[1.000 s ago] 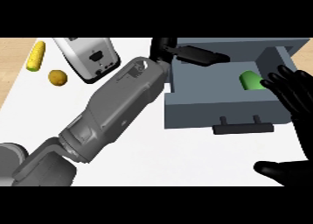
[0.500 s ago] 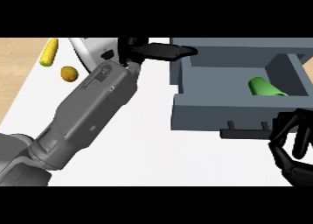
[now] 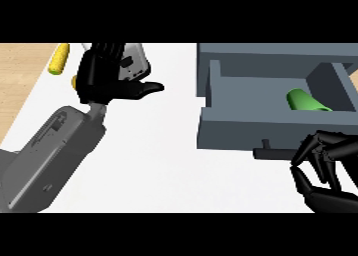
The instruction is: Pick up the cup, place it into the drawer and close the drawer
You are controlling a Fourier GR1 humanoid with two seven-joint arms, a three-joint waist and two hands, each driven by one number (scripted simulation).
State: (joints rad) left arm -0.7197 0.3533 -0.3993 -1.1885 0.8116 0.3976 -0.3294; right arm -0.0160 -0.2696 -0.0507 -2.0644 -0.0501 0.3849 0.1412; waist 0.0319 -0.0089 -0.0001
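Note:
The green cup (image 3: 307,101) lies on its side inside the open grey drawer (image 3: 278,132), toward its right end. My right hand (image 3: 331,172) is at the lower right, just in front of the drawer's front panel and right of the small dark handle (image 3: 266,150); its fingers are curled and hold nothing. My left hand (image 3: 107,80) is at the upper left, well clear of the drawer, fingers straight and thumb pointing toward it, empty.
A white and grey appliance (image 3: 135,61) stands behind my left hand. A yellow object (image 3: 59,58) lies at the far left on the white counter. My grey left forearm (image 3: 53,155) crosses the white counter's left side.
My left hand has drawn back to the left, away from the drawer. My right hand has come down from beside the cup to the drawer's front and curled its fingers.

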